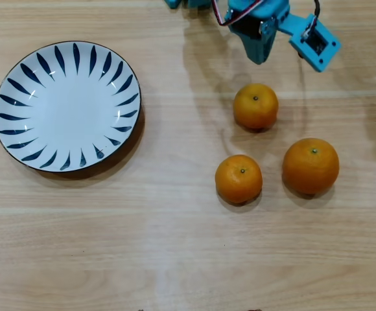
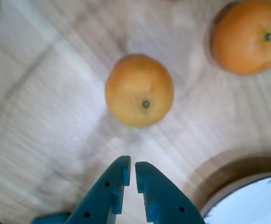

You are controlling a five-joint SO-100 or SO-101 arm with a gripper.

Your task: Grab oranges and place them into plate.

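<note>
Three oranges: you have all of them on the wooden table (image 1: 175,259), none on the plate (image 1: 19,78).
Upper orange (image 1: 255,105): lies just below the gripper (image 1: 260,57) in the overhead view, apart from it.
Lower orange (image 1: 238,179): sits beside the largest orange (image 1: 310,166), not touching.
Plate: your plate rests well left of the fruit, bare.
Gripper: your blue fingers (image 2: 108,196) are nearly together, only a thin slit between them, holding nothing.
Wrist view: blurred; one orange lies ahead of the fingertips, another at upper right.
</note>
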